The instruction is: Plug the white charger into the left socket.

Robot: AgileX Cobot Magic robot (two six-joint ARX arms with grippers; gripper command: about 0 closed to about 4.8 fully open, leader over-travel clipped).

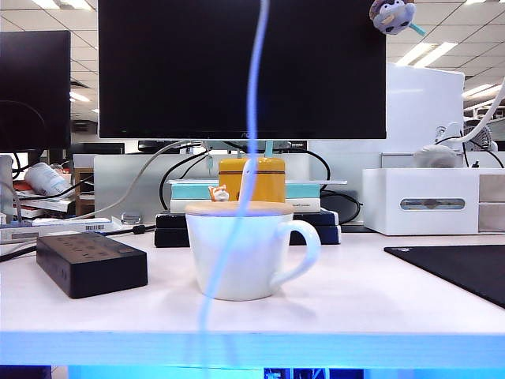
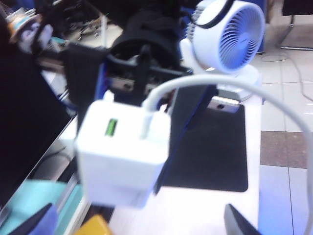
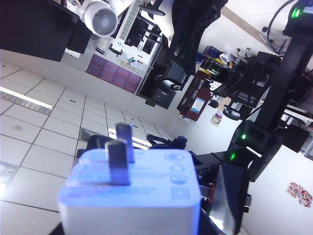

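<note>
The white charger (image 3: pixel 132 196) sits in my right gripper (image 3: pixel 132 218), which is shut on it with the prongs (image 3: pixel 117 159) standing up from the face that the right wrist view shows. From the left wrist view the same charger (image 2: pixel 122 152) shows between the right gripper's dark fingers (image 2: pixel 188 117), well above the table. My left gripper (image 2: pixel 137 221) is open beside it, holding nothing. The thin white cable (image 1: pixel 251 118) hangs blurred down past the mug. The black power strip (image 1: pixel 91 264) lies at the table's left, with the left socket (image 1: pixel 67 243) in its top face. Neither gripper shows in the exterior view.
A white mug (image 1: pixel 237 253) with a wooden lid stands mid-table. A black mat (image 1: pixel 465 268) lies at the right, with a white box with a slot (image 1: pixel 430 201) behind it. A monitor (image 1: pixel 237 71), stacked books and a yellow container (image 1: pixel 264 178) line the back. A fan (image 2: pixel 239 39) stands by the mat.
</note>
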